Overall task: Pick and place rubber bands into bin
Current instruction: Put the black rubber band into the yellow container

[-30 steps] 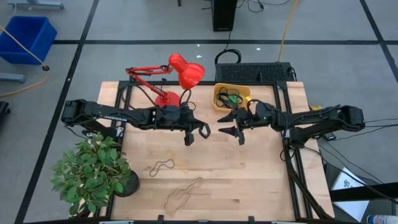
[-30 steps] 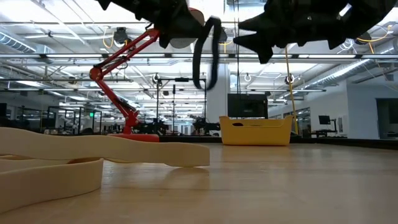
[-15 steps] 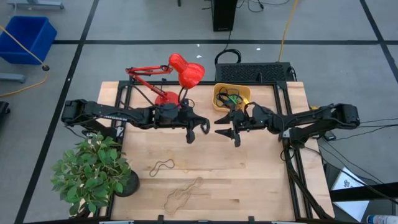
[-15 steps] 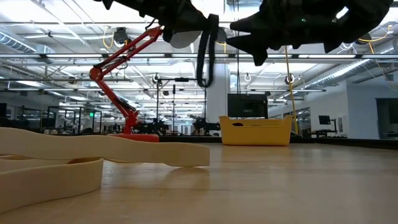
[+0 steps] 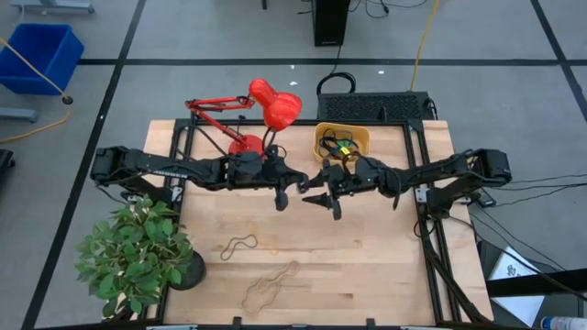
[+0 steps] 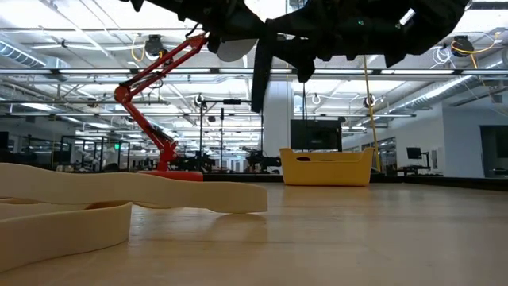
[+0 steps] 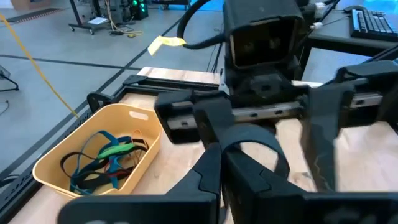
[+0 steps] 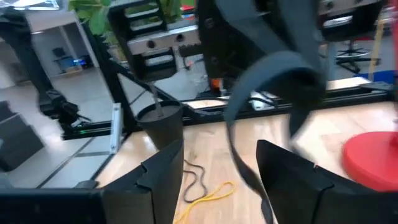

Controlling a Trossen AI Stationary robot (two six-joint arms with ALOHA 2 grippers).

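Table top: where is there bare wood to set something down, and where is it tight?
Free: the right half of the table, below the right gripper. Also the strip between the dark rubber band and the left gripper. Crowded: the far edge with the lamp and bin, the grippers mid-table, and the plant corner.

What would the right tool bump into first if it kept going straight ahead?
Probably the black rubber band hanging from the left tool; the right tool, open, points straight at it, though depth is unclear.

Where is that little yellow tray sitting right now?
In the high view, the yellow tray sits at the table's far edge, right of the red lamp, just beyond the right end effector.
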